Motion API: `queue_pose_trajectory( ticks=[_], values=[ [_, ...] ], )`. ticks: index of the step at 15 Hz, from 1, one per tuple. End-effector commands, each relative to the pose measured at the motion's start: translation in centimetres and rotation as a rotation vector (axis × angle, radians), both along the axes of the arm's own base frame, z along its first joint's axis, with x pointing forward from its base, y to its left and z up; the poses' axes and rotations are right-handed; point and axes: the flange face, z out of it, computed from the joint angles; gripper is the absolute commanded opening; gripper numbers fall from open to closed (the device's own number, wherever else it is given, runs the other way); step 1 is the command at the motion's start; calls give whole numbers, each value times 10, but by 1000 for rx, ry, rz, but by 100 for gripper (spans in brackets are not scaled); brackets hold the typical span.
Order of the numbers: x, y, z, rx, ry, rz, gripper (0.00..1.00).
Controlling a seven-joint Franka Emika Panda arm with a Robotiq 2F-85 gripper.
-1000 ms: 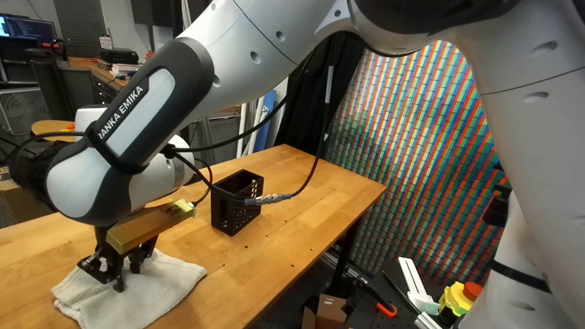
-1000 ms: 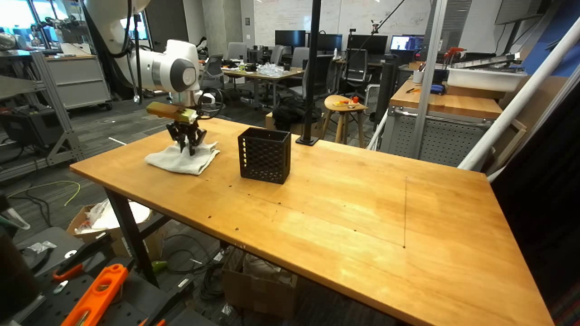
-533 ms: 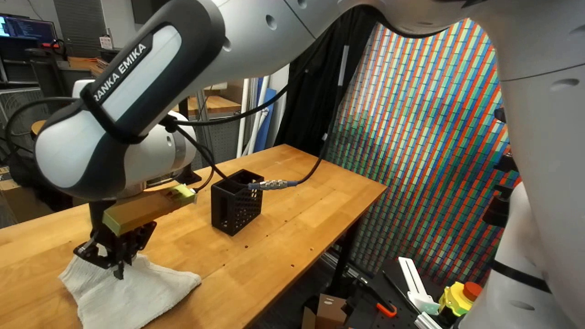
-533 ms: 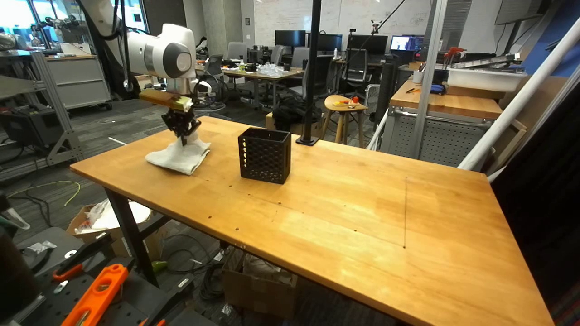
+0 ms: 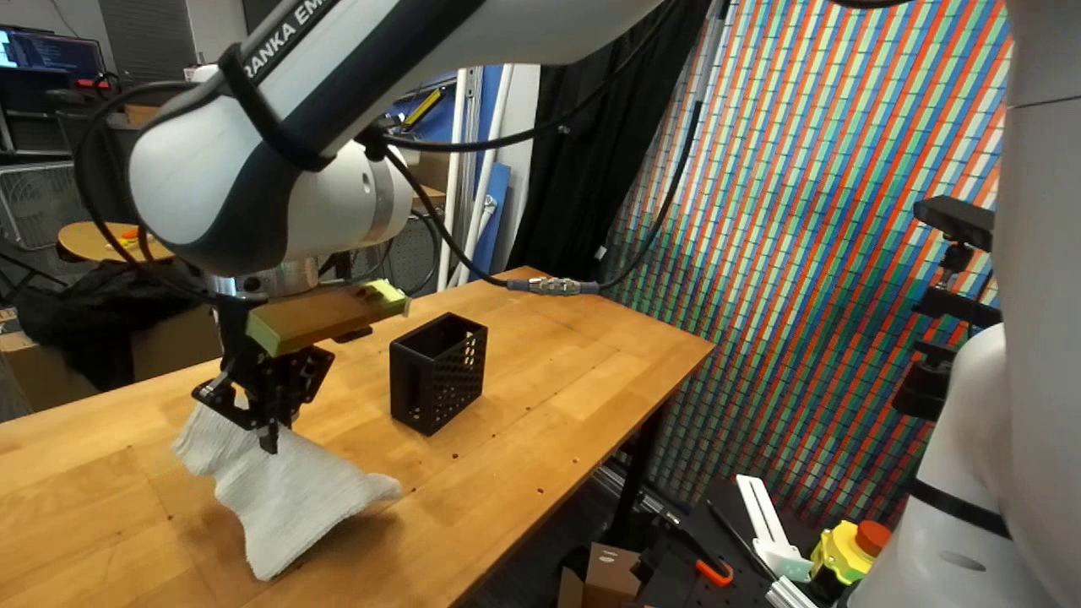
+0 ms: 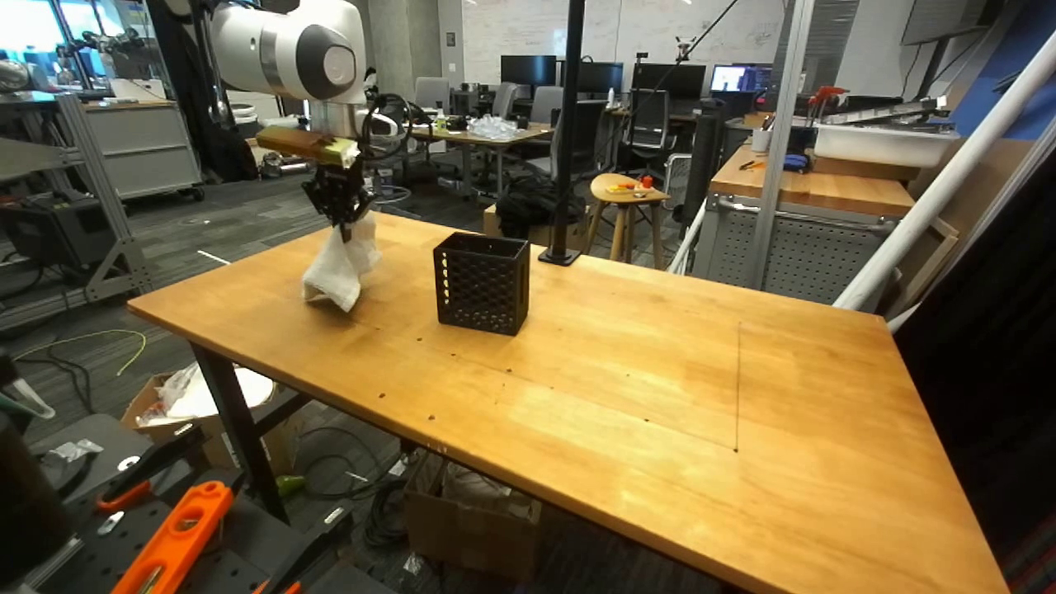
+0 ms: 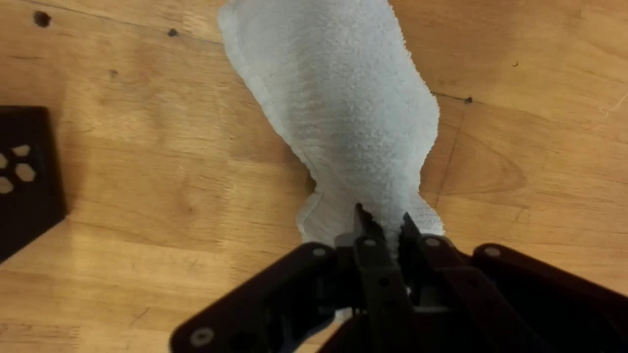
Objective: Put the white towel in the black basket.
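"What carries the things?"

"A wooden table [image 6: 627,470], its top laid in strips of lighter and darker honey, with a dark leg [image 6: 238,425] under it in an exterior view."

"Is the surface marked?"

"Small dark holes [image 5: 455,456] dot it, and a thin dark line [image 6: 737,388] runs across part of it."

"And what stands directly on it?"

"The black basket [image 6: 483,289], upright, its open top facing up in both exterior views. The wrist view catches just a piece of its wall."

"Anything else?"

"A black post [image 6: 569,124], its flat base [image 6: 559,256] at the table's far edge in an exterior view."
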Motion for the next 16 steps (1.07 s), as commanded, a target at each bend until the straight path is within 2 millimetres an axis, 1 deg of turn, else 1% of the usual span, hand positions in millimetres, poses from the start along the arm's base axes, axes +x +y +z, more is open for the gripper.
queue_pose_trajectory(
  ticks=[1, 5, 7, 9, 12, 14, 16],
  values=[
    [-18, -36, 44, -7, -2, -54, 8],
    [-24, -91, 87, -38, -16, -139, 8],
    [-26, -126, 112, -54, -23, -174, 8],
    [-28, -162, 132, -80, -28, -218, 8],
    [-29, -207, 159, -95, -45, -273, 8],
    [-25, -223, 172, -91, -64, -290, 8],
    [-20, -228, 180, -93, -83, -287, 8]
  ],
)
